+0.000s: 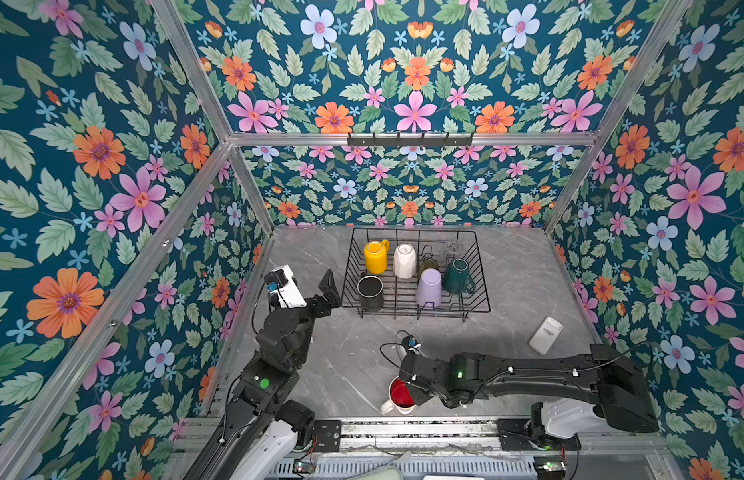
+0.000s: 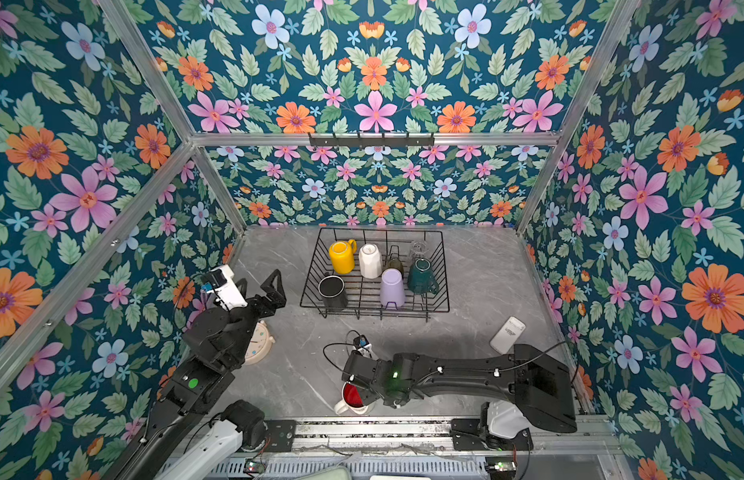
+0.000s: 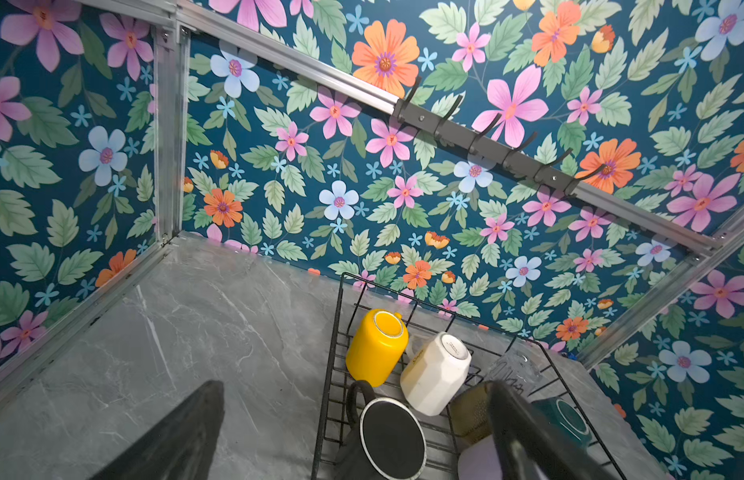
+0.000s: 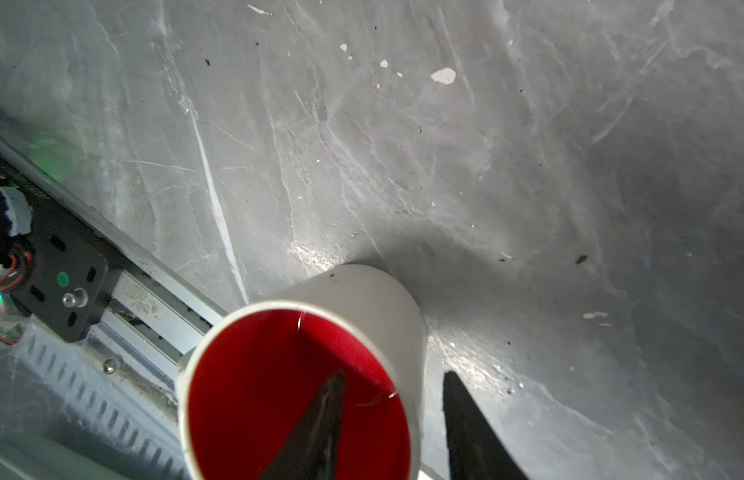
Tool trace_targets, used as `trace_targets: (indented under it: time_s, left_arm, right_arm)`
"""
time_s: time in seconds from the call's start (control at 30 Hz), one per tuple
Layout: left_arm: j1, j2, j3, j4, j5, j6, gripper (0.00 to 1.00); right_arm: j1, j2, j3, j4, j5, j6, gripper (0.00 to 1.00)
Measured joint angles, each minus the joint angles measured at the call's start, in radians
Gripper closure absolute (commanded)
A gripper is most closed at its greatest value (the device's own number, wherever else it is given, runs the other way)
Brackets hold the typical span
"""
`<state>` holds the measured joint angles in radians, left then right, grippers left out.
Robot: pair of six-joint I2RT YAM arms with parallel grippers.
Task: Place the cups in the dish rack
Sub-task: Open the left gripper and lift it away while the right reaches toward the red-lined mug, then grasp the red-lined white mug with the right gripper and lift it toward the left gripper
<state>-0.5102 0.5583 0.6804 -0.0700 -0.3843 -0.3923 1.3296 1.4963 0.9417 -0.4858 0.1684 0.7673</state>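
We see the right arm point(image 1: 528, 374) lying long and low across the grey marbled tabletop point(image 1: 341, 365) in front of the black wire dish rack point(image 1: 398, 291), its wrist bent down over the white mug with the red lining point(image 1: 400, 395). That mug stands upright on the tabletop, well in front of the rack and outside it. In the right wrist view the right gripper point(image 4: 393, 374) straddles the mug's wall. One finger hangs inside the red hollow and the other outside the white side. The jaws are partly apart, and we see a gap between the inner finger and the wall, so nothing is clamped.

The left arm point(image 1: 278, 332) rises folded at the rack's left side, elbow bent, wrist tipped toward the rack's near-left corner. The left gripper point(image 3: 355, 388) hovers there with jaws spread wide, holding nothing, just beside the round black mug point(image 1: 370, 289).

Inside the rack we count seven cups:
- the black mug at the near-left corner
- the glossy yellow mug point(image 1: 375, 257) and the faceted cream mug point(image 1: 404, 261), mouth down toward the rack's far side
- the smooth lilac tumbler point(image 1: 429, 288) at the near edge
- the glossy dark green mug point(image 1: 457, 276) toward the rack's right side
- the olive glass tumbler point(image 1: 428, 264) in the middle
- the clear glass point(image 1: 453, 248) toward the far-right corner

A flat white rectangular device point(image 1: 545, 334) lies on the tabletop off the rack's near-right corner
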Motion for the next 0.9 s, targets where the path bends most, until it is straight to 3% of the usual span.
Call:
trace_targets:
  time_s: [0.33, 0.53, 0.9]
  left_arm:
    - [0.0, -0.067, -0.011, -0.049, -0.035, 0.0, 0.0]
    - [0.0, -0.089, -0.012, -0.064, -0.053, 0.0, 0.0]
    - [0.0, -0.117, -0.031, -0.063, -0.095, -0.02, 0.0]
  right_arm:
    - [0.015, 0.094, 0.032, 0.001, -0.004, 0.03, 0.83]
    - [0.016, 0.094, 0.037, -0.024, 0.014, 0.043, 0.99]
    - [0.011, 0.013, 0.023, -0.06, 0.043, 0.044, 1.0]
